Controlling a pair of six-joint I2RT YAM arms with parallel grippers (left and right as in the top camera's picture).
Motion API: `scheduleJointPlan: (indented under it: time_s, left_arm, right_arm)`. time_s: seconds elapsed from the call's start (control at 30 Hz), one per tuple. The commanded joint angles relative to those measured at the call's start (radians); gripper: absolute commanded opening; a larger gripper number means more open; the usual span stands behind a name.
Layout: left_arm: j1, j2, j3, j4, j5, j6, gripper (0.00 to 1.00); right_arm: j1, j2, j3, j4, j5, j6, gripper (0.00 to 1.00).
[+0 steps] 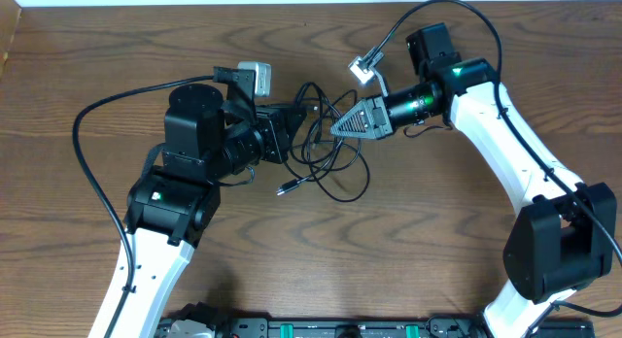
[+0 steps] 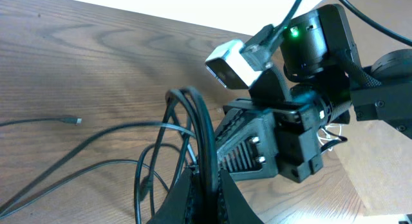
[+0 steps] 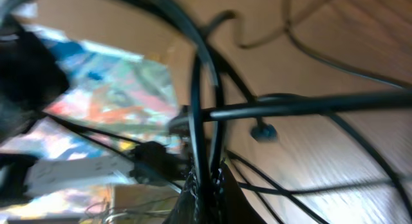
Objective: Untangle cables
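Overhead, the left end effector (image 1: 285,136) and the right end effector (image 1: 338,126) face each other tip to tip, near one another. They sit over the far half of the surface (image 1: 437,251), about midway between its left and right edges.

Left wrist view: the left end effector (image 2: 205,199) is clenched on the cables (image 2: 196,130). Several black strands rise out of its closed fingertips as a tight upright loop, and other strands fan off to the left and hang in the air. The right end effector (image 2: 257,150) stands just behind that loop, its tip pointing at it.

Right wrist view is blurred, but the right end effector (image 3: 207,190) appears clenched too, with a black strand running up from between its fingertips and another crossing level in front.

Seen from overhead, the cables (image 1: 328,163) spread between the two tips and toward the near edge as loose overlapping black loops hanging above the surface. One strand ends in a small plug (image 1: 286,190) hanging above the wood, on the near-edge side of the left end effector. The same plug (image 2: 72,120) shows at the left of the left wrist view.
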Motion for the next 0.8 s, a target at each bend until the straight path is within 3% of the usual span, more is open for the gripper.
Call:
scheduleJointPlan:
  time_s: [0.0,0.07,0.27,0.33,0.67,0.77]
  left_arm:
    - [0.003,0.0,0.011,0.003,-0.018,0.026,0.08]
    - [0.004,0.0,0.011,-0.005,-0.077,0.029,0.08]
    - [0.003,0.0,0.011,-0.068,-0.302,0.029,0.08]
    - [0.003,0.0,0.011,-0.09,-0.334,0.029,0.08]
    - [0.003,0.0,0.011,-0.105,-0.454,0.028,0.09]
    - [0.003,0.0,0.011,-0.105,-0.506,0.028,0.09]
  right_arm:
    - [-0.017,0.01,-0.003,-0.034,0.256,0.05,0.01]
    - [-0.045,0.005,-0.003,-0.067,0.385,0.073,0.01]
    - [-0.218,-0.009,-0.003,-0.209,1.008,0.32,0.01]
    - [-0.272,-0.009,-0.003,-0.24,1.121,0.364,0.01]
    - [-0.461,-0.009,-0.003,-0.273,1.157,0.383,0.01]
    - [-0.483,-0.009,-0.003,-0.285,1.245,0.425,0.01]
